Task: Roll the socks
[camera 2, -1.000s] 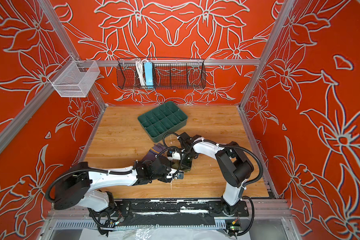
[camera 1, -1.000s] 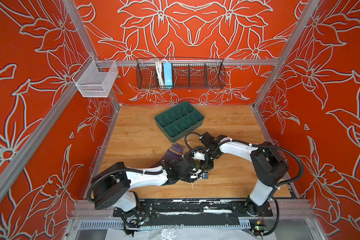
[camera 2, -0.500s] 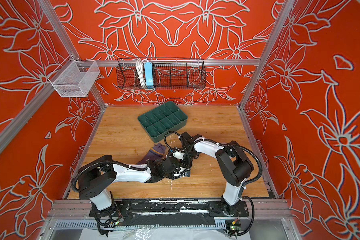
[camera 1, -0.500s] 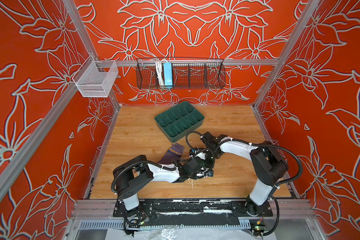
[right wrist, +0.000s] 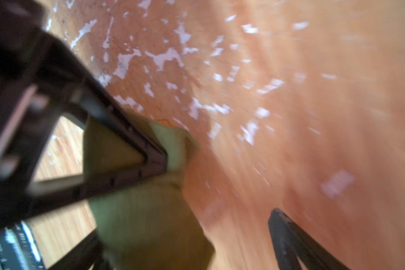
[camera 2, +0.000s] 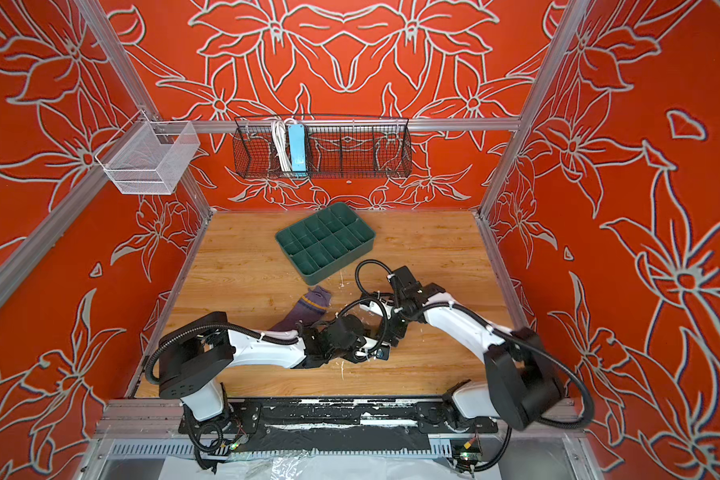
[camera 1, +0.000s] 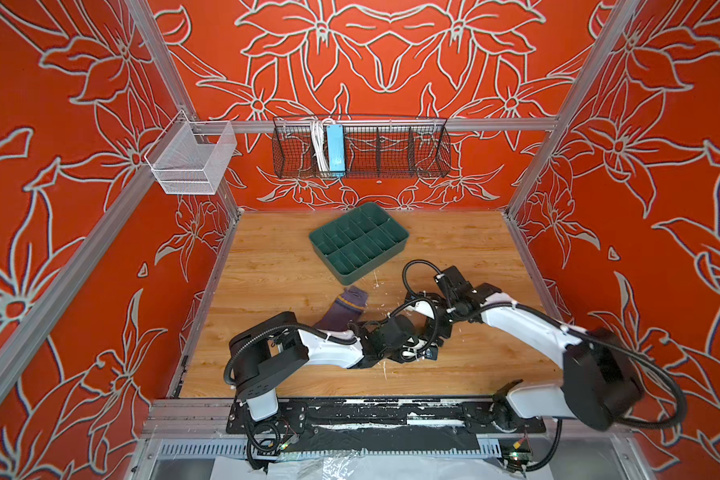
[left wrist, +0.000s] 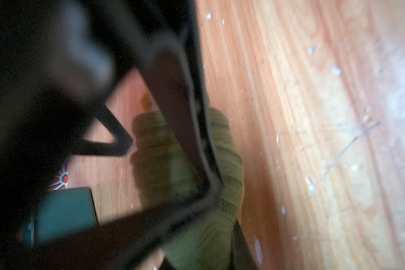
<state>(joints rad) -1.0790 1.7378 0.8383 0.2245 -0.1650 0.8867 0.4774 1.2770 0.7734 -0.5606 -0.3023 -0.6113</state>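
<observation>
The olive green sock (left wrist: 197, 168) is loosely bunched on the wood table, seen only in the wrist views. My left gripper (left wrist: 204, 245) is shut on it, a dark finger (left wrist: 241, 250) pressed to its side. In the right wrist view the same green sock (right wrist: 145, 210) lies between the wide-open fingers of my right gripper (right wrist: 185, 245), close to one of them. In both top views the two grippers meet at the table's front middle, left gripper (camera 1: 412, 347) against right gripper (camera 1: 433, 332), hiding the green sock. The purple sock (camera 1: 341, 311) (camera 2: 306, 309) lies flat just behind the left arm.
A dark green divided tray (camera 1: 358, 243) stands behind the socks at mid-table. On the back wall hangs a black wire basket (camera 1: 362, 147), and a white mesh basket (camera 1: 192, 160) hangs at the left corner. White scuffs mark the wood.
My left gripper has closed onto the green sock and its arm has swung right. The right gripper has opened wide and let go of the sock.
</observation>
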